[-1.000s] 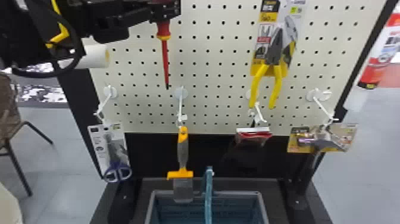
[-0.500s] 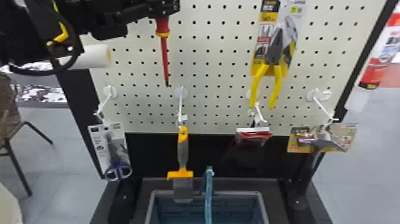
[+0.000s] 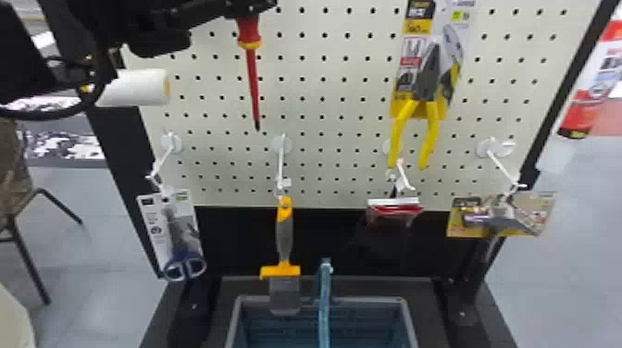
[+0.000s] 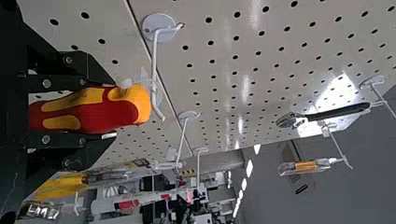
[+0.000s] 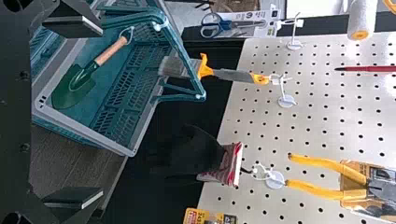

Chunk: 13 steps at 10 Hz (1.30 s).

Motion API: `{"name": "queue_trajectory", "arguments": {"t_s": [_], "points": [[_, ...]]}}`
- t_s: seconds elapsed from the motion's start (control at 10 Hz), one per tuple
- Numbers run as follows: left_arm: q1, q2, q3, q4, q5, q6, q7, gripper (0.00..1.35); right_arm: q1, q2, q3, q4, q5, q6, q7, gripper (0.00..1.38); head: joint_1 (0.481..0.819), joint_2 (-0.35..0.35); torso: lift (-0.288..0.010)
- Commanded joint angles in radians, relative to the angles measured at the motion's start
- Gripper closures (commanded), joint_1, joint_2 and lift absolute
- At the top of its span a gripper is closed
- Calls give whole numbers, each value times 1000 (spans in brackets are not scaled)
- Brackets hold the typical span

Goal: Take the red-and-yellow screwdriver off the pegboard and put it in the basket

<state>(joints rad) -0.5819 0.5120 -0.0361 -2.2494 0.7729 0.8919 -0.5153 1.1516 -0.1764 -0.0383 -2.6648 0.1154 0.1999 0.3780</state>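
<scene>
Observed, head view: the left end effector (image 3: 253,6), matte black with flat fingers, is at the upper left, before the cream perforated pegboard (image 3: 324,106). Gripped: the red-and-yellow screwdriver (image 3: 252,83), its slender red shaft pointing down, tilted slightly. Left wrist view: two fingers pinch the handle from opposite sides, and its rounded yellow butt protrudes beyond the fingertips. A white angled hook (image 4: 154,70) lies just beside the butt; contact, cannot tell.

Right end effector (image 5: 101,111), right wrist view: black fingers spread wide, nothing between them.

Basket (image 3: 407,314): teal plastic lattice with a grey rim, below the board; teal handle (image 3: 325,301) raised. Inside it lies a trowel (image 5: 74,88) with a green blade and wooden grip. The screwdriver is outside the basket, well above it.

Hung on hooks along the board's lower part: carded scissors (image 3: 185,266) with blue loops; an orange-and-grey putty knife (image 3: 284,236), its broad blade downward; a red-and-white packet (image 3: 393,208); a carded tool (image 3: 500,217) at the right. Higher up, carded pliers (image 3: 430,111) with yellow handles pointing down. A white cylindrical roller (image 3: 139,88) shows below the left arm.
</scene>
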Motion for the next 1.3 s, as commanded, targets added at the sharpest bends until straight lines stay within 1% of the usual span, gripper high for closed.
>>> {"name": "queue_trajectory", "arguments": {"t_s": [0.0, 0.1, 0.3, 0.5, 0.6, 0.7, 0.9, 1.1, 1.2], "points": [[28, -7, 22, -39, 28, 13, 14, 1184, -2, 0, 0, -2, 3, 7, 4, 104, 549, 0, -100], [43, -15, 31, -71, 45, 13, 31, 1184, -4, 0, 0, -2, 6, 10, 5, 104, 549, 0, -100], [35, -12, 31, -91, 46, 13, 35, 1185, -4, 0, 0, -2, 7, 13, 10, 104, 549, 0, -100], [50, -14, 42, -125, 59, 5, 43, 1185, -6, 0, 0, 1, 7, 15, 12, 104, 549, 0, -100], [88, -24, 64, -160, 65, 2, 46, 1185, -9, 0, 0, 1, 7, 15, 13, 104, 549, 0, -100], [151, -43, 105, -206, 71, -1, 64, 1185, -6, 0, 0, 1, 7, 15, 13, 104, 549, 0, -100], [258, -89, 183, -273, 62, -16, 78, 1185, -11, 0, 0, 3, 10, 16, 21, 104, 549, 0, -100], [355, -130, 234, -290, 60, -25, 86, 1187, -17, 0, 0, 8, 13, 19, 30, 104, 549, 0, -100], [406, -161, 272, -302, 60, -28, 89, 1187, -19, 0, 0, 10, 15, 19, 32, 104, 549, 0, -100]]}}
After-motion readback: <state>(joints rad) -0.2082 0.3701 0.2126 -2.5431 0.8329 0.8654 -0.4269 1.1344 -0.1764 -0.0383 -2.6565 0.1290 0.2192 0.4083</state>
